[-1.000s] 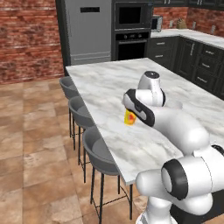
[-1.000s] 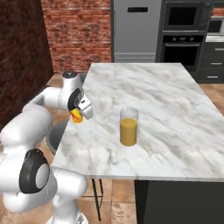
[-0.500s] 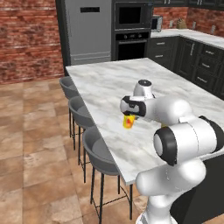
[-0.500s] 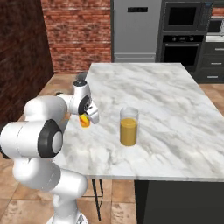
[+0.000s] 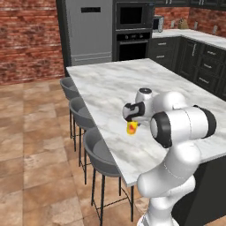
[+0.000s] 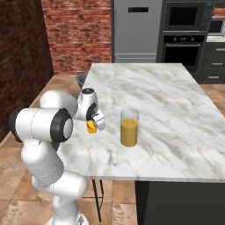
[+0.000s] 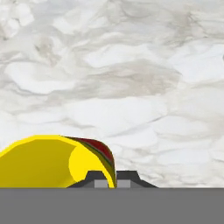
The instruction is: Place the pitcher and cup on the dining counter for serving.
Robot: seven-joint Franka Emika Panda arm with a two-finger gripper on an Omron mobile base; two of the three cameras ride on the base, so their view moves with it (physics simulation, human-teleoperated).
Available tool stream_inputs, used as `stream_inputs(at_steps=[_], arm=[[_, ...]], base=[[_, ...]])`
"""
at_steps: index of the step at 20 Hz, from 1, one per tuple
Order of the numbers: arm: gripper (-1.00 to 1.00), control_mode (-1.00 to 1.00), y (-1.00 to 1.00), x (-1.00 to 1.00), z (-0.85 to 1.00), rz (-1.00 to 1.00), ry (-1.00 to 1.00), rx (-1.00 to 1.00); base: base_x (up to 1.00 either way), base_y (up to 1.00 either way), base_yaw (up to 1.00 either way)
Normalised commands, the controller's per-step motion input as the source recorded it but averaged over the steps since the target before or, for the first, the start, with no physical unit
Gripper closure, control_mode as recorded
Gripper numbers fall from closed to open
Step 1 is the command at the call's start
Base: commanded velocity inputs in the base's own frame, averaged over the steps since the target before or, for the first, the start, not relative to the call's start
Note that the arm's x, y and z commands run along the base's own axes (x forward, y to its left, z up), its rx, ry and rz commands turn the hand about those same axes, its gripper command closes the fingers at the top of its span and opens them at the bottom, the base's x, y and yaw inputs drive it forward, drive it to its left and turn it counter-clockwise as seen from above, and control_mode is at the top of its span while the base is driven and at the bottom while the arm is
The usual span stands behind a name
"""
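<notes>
My gripper (image 5: 132,120) (image 6: 93,121) (image 7: 113,180) is shut on the rim of the small yellow cup (image 5: 131,128) (image 6: 91,128) (image 7: 41,162), which has a red mark on its side. The cup hangs low over the left part of the marble dining counter (image 5: 110,84) (image 6: 154,88) (image 7: 131,65); whether it touches the top I cannot tell. The pitcher (image 6: 129,128), a clear glass cylinder with orange juice in its lower half, stands upright on the counter a short way to the cup's right, apart from it.
Grey round-backed stools (image 5: 99,152) line the counter's left side, above a brick-tile floor. A steel fridge (image 5: 90,31) and black wall ovens (image 5: 132,26) stand beyond the far end. Dark cabinets (image 5: 198,66) run along the right.
The gripper has carried the cup slightly further in over the counter, toward the pitcher, and lower. The arm's elbow has swung forward and folded. The pitcher has not moved.
</notes>
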Motion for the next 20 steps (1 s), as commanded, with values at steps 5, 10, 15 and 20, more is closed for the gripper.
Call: stream_inputs(at_steps=[5, 10, 15, 20], arm=[[-1.0, -1.0, -0.11, 0.0, -0.29, -0.02, 0.0, 0.0], [-1.0, -1.0, -0.01, -0.16, 0.27, -0.06, 0.0, 0.02], [-1.0, -1.0, 0.0, -0.34, 0.75, -0.04, -0.03, 0.01], [-1.0, -1.0, 0.0, -0.66, 0.92, -0.04, -0.14, 0.0]], base=[[0.0, 0.0, 0.0], [0.0, 0.0, 0.0], [0.0, 0.0, 0.0], [0.0, 0.0, 0.0]])
